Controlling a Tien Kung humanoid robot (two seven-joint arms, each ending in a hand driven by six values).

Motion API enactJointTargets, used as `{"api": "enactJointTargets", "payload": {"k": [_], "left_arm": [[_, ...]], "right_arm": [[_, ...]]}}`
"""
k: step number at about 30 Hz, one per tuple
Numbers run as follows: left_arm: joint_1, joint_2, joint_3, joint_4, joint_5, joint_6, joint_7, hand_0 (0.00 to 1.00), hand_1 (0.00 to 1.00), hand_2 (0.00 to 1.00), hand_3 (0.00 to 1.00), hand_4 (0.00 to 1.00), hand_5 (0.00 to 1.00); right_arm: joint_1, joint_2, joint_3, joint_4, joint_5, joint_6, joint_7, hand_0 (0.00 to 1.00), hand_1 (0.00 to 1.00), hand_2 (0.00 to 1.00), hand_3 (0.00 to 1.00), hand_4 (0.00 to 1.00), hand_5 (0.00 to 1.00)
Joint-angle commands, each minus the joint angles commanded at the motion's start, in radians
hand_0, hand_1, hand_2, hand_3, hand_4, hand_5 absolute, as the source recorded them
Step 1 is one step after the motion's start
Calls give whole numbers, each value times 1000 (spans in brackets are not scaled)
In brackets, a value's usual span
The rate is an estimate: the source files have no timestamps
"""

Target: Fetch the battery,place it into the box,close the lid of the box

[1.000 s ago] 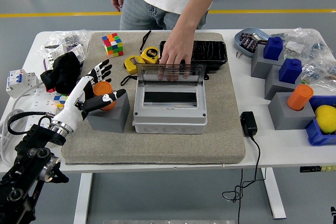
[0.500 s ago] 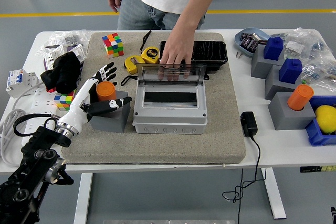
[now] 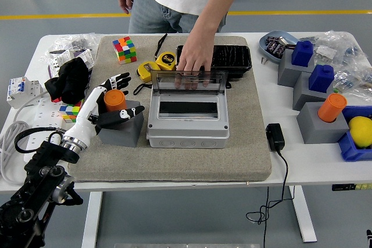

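From my seat, the battery (image 3: 115, 99) is the orange cylinder standing upright in the grey block (image 3: 121, 128) on the mat (image 3: 244, 143), just left of the box (image 3: 188, 119). My left hand (image 3: 108, 104) is at it: the fingers (image 3: 118, 79) are spread behind and beside it, the thumb lies across the block's front, and nothing is gripped yet. The right arm is out of view.

I judge the battery to be rigid, light and smooth-walled, so it could slip or tip in its socket. I would take it around the exposed upper part, thumb opposite the fingers, and lift straight up to clear the block.

The box's clear lid (image 3: 189, 79) stands raised, and a person's hand (image 3: 193, 62) rests at its top edge, holding it up as far as I can tell.

Against the picture from a second ago, my arm has barely moved, and the hand is in much the same place against the block. The thumb still lies across the block face. The battery, the box and the person's hand have not shifted.
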Motion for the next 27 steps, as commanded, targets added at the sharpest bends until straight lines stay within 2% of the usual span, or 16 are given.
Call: {"api": "enactJointTargets", "payload": {"k": [1,6,7,12,13,18,19,24,25,27], "left_arm": [[0,0,0,0,0,1,0,727,789,698,668,998,97],[-2,-1,2,0,-5,7,-2,727,789,698,668,998,97],[-2,-1,2,1,-5,7,-2,639,732,639,629,998,94],[-3,-1,5,0,-13,16,-5,639,732,639,629,998,94],[-3,-1,5,0,-14,16,-5,553,679,576,582,998,96],[-5,-3,5,1,-17,22,-6,553,679,576,582,998,96],[-5,-3,5,1,-19,24,-5,426,574,472,506,998,98],[-7,-3,8,0,-20,27,-4,426,574,472,506,998,98],[-8,-3,9,0,-21,27,-4,326,476,376,401,998,95],[-8,-3,10,0,-19,28,-4,326,476,376,401,998,95]], "right_arm": [[0,0,-1,0,0,0,0,795,733,730,781,998,998],[1,0,3,0,-2,0,-1,795,733,730,781,998,998],[1,0,3,0,-2,0,-1,795,733,730,781,998,998],[2,1,4,0,-2,1,-1,795,733,730,781,998,998],[2,1,5,0,-2,1,-1,795,733,730,781,998,998],[3,1,6,0,-3,1,-1,795,733,730,781,998,998],[4,1,5,0,-2,1,-1,795,733,730,781,998,998],[6,1,6,0,-3,2,-1,795,733,730,781,998,998],[6,1,8,0,-3,2,-1,795,733,730,781,998,998],[6,0,8,0,-4,2,-1,795,733,730,781,998,998]]}}
